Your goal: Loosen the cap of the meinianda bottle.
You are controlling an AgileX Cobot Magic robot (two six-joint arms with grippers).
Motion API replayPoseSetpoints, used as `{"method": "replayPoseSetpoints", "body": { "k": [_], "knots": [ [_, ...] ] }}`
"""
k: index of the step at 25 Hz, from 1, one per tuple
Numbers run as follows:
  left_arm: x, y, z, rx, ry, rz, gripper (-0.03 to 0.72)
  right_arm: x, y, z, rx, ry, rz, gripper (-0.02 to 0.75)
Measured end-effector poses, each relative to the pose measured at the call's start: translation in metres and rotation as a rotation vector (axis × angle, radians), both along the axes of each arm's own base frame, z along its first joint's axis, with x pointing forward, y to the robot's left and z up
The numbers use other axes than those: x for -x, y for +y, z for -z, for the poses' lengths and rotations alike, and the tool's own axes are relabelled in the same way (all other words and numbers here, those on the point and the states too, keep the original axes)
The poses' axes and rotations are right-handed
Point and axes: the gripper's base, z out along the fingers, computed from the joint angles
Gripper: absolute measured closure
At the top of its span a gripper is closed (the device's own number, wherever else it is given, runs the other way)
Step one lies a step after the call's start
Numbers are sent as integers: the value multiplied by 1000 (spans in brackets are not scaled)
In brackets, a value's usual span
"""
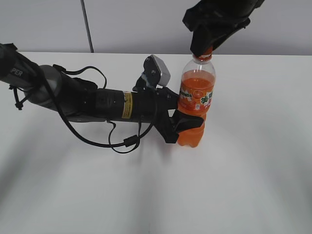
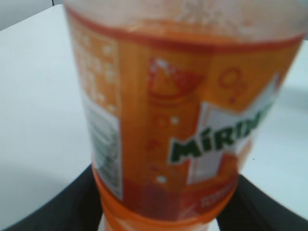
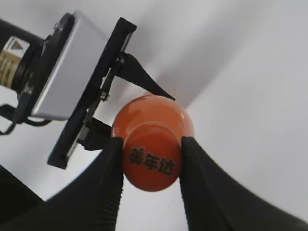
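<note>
The meinianda bottle (image 1: 196, 97) stands upright on the white table, full of orange drink, with its orange-white-green label filling the left wrist view (image 2: 183, 120). My left gripper (image 1: 181, 123) is shut on the bottle's lower waist, one black finger on each side (image 2: 163, 211). My right gripper (image 1: 206, 48) comes down from above and is shut on the orange cap (image 3: 151, 161), whose top with dark characters shows between the two black fingers. In the exterior view the cap is mostly hidden by the fingers.
The white table (image 1: 243, 185) stretches around the bottle, with a grey wall behind. The left arm, with its cable loop (image 1: 122, 141), lies low across the table's left half. Its wrist camera (image 3: 62, 72) sits just left of the bottle neck.
</note>
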Motion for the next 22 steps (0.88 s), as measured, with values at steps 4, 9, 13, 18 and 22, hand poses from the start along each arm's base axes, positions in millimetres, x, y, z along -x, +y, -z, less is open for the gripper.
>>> {"method": "replayPoseSetpoints", "body": {
  "k": [4,9,13,18,22],
  "knots": [
    [0,0,0,0,0,0,278,0,0,0,91,-81,-309,466],
    [0,0,0,0,-1,0,278,0,-1,-1,199,-174,-652,466],
    [0,0,0,0,-2,1,278,0,-1,-2,266,-231,-871,466],
    [0,0,0,0,-2,1,278,0,-1,-2,310,-270,-1020,466],
    [0,0,0,-1,-2,0,278,0,-1,-2,348,-304,-1151,466]
  ]
}}
